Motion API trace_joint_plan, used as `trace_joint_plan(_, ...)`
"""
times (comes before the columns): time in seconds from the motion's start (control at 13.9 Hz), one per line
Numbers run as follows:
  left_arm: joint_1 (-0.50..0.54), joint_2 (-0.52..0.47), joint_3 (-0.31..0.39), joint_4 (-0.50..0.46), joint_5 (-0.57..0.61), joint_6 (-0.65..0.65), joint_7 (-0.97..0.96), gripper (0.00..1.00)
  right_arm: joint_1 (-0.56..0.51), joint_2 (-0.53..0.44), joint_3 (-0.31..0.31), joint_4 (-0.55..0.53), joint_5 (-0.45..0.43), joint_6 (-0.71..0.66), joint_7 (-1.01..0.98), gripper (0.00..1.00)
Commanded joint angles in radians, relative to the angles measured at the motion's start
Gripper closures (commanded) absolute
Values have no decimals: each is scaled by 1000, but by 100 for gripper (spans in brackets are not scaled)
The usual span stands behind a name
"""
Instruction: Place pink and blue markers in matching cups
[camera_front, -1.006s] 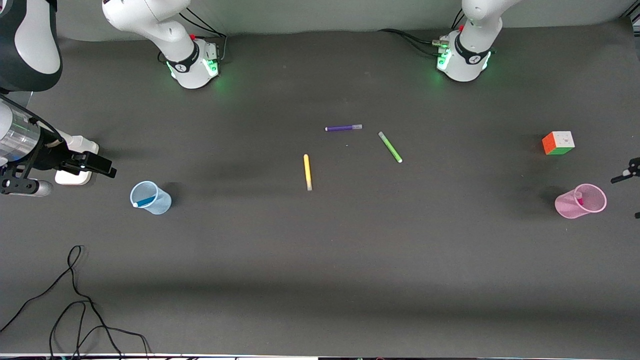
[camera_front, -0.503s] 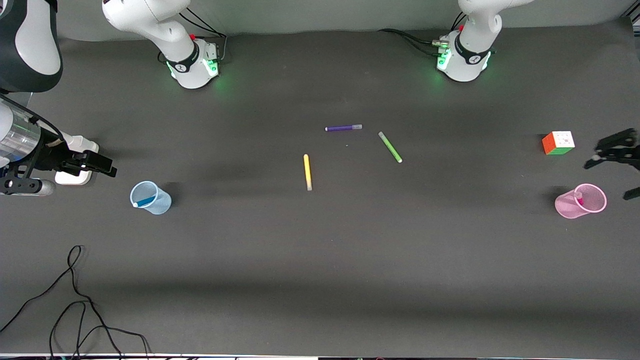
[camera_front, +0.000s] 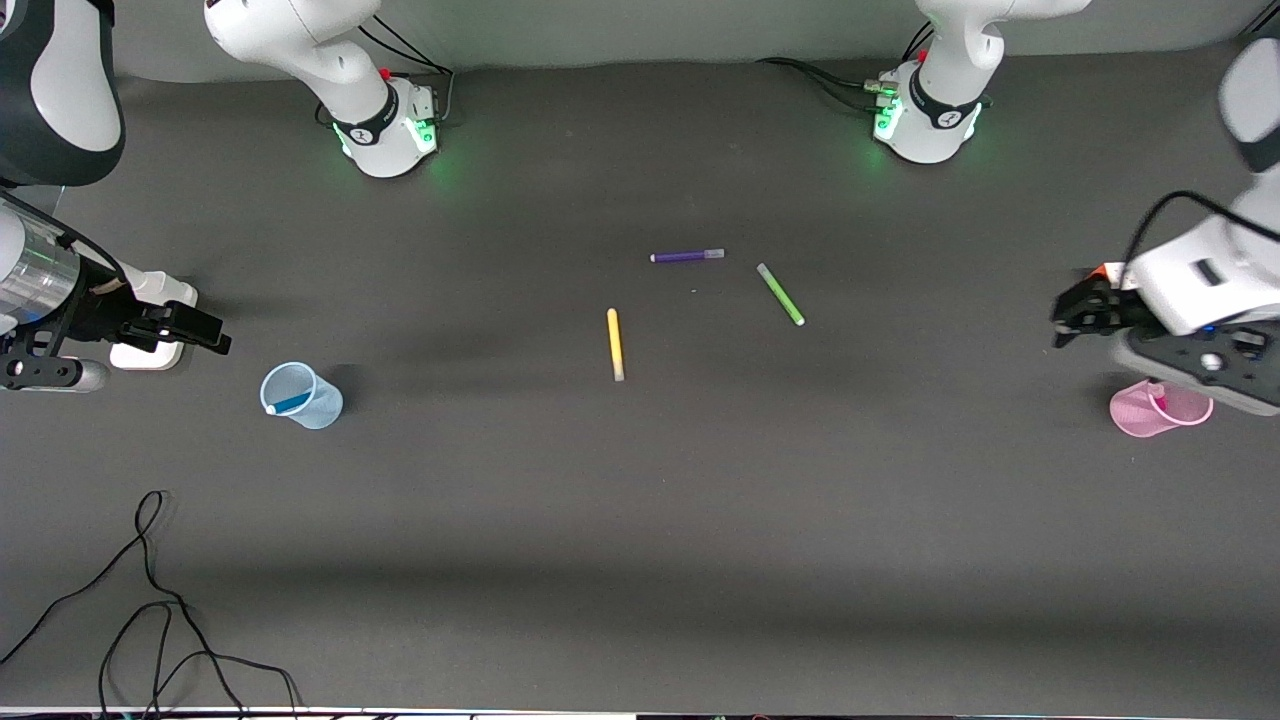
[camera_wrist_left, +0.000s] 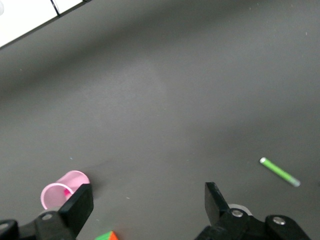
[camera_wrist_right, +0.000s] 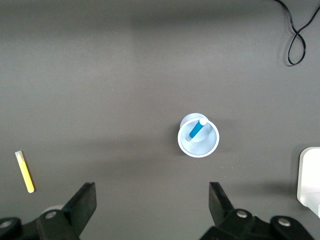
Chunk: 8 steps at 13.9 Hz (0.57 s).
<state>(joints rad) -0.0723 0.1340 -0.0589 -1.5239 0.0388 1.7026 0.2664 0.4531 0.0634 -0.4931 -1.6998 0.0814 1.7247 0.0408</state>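
- Since the earlier frames, the left hand (camera_front: 1078, 318) has swung in from the edge of the front view; it now hangs over the multicoloured puzzle cube (camera_wrist_left: 106, 235), which it largely hides, just beside the pale pink translucent plastic cup (camera_front: 1150, 412).
- Left hand state: fingers spread wide, holding nothing (left wrist view).
- Right hand (camera_front: 205, 335): unchanged, over the surface near the white block (camera_front: 150, 352) at the right arm's end; fingers wide apart and empty, per the right wrist view. Judged to be waiting.
- Magenta-pink marker (camera_front: 1160, 400) stands tilted inside the pink cup; only its upper end shows at the rim.
- Bright blue marker (camera_wrist_right: 196, 130) with pale cap leans inside the pale blue translucent cup (camera_wrist_right: 199, 136), upright on the dark grey surface (camera_front: 640, 520).
- Each marker leans on its cup's wall because it is longer than the cup is tall.
- Yellow pen (camera_front: 615, 343), green pen (camera_front: 780, 294) and purple pen (camera_front: 687, 256) lie loose mid-surface, well apart from both cups; not part of the task.
- Judgement: both placements look done; empty open hands fit retreat after release.
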Motion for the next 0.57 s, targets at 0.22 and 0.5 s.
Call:
trace_joint_plan(0.22, -98, -4, 4, -24, 64, -32, -340, 0, 1, 4, -5, 14, -8, -11, -25, 0)
trace_joint_plan(0.5, -98, 6, 4, -15, 64, -49, -325, 1, 1, 4, -5, 14, -34, -11, -27, 0)
